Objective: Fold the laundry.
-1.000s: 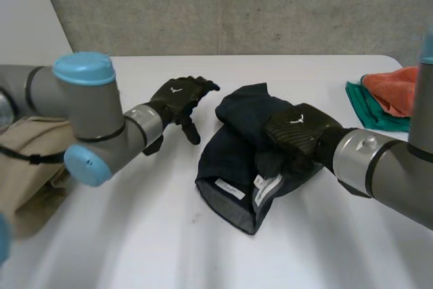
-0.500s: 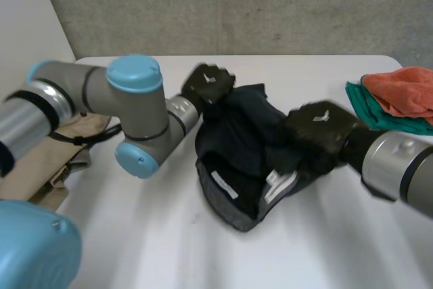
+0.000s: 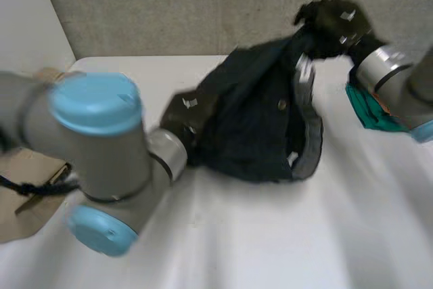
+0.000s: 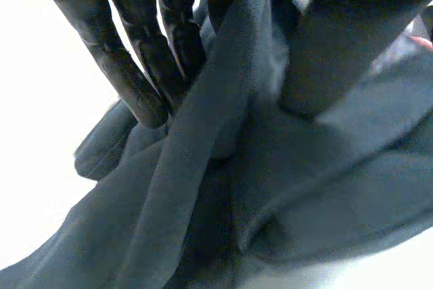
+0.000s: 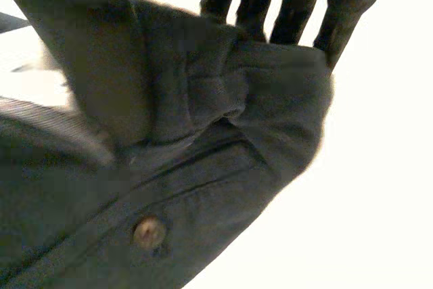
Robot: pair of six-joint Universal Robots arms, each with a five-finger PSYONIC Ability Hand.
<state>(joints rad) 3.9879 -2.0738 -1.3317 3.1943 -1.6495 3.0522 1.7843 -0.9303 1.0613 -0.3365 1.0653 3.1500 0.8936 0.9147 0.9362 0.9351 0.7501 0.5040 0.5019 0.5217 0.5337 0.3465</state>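
In under a second the dark navy buttoned cloth garment [image 3: 257, 120] got hauled up near the white surface's [image 3: 270, 241] far edge, right robot hand [image 3: 331, 24] and left robot hand [image 3: 186, 114] both gripping it, probably to spread it.

One pair of dark navy trousers [image 3: 260, 120], with one round button [image 5: 149, 233] at the waistband. Two black hands, the left hand [image 3: 184, 112] and the right hand [image 3: 335, 21], one at the end of each of two grey arms. Three light-blue caps [image 3: 95, 99] in the head view: two on the left arm [image 3: 30, 116], one on the right arm [image 3: 389, 72]. One beige garment [image 3: 20, 218]. One teal cloth [image 3: 365, 109]. One white table [image 3: 270, 235].
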